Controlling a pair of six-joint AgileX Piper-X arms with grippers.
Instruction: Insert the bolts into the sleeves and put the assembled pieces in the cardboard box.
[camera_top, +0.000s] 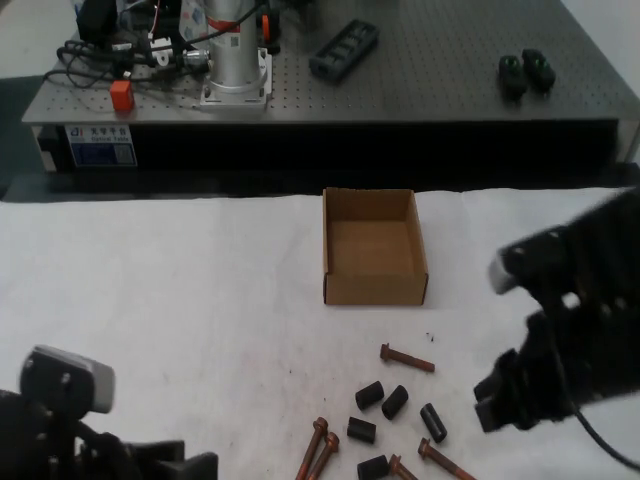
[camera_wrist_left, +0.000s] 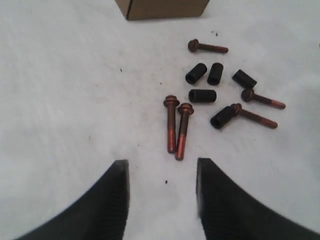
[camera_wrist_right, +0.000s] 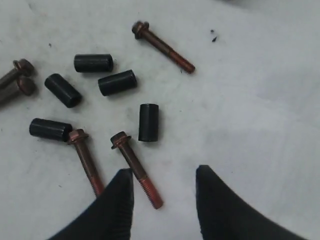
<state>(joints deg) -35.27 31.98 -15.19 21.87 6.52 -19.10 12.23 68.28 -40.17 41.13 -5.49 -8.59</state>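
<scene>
The left gripper (camera_wrist_left: 161, 165) hangs over the white cloth (camera_wrist_left: 65, 90) with its jaws wide apart and nothing between them. Its two dark fingers (camera_wrist_left: 107, 205) touch none of the parts. Just ahead of the gap lies a pair of bolts (camera_wrist_left: 177, 127), side by side, heads pointing away from the gripper. Beyond them lie five black sleeves (camera_wrist_left: 202, 95), all on their sides and none yet joined to a bolt. Two are close together, one is near the pair of bolts, one is off to the side, and an end sleeve (camera_wrist_left: 222, 118) has its mouth touching the head of a long bolt (camera_wrist_left: 256, 116). A neighbouring bolt (camera_wrist_left: 263, 99) lies just beside that one. A lone bolt (camera_wrist_left: 208, 48) lies between the sleeves and the cardboard box (camera_wrist_left: 162, 9). The right gripper (camera_wrist_right: 164, 172) is open about as wide and has hold of nothing. The threaded end of the neighbouring bolt (camera_wrist_right: 135, 167) lies in the gap, close to one finger (camera_wrist_right: 112, 210); I cannot tell whether the two touch. In the high view the cardboard box (camera_top: 375, 290) stands open-topped near the middle of the cloth, with the bolts and sleeves scattered on its near side, apart from it. The right gripper (camera_top: 492, 400) is just beside the outermost sleeve there.
</scene>
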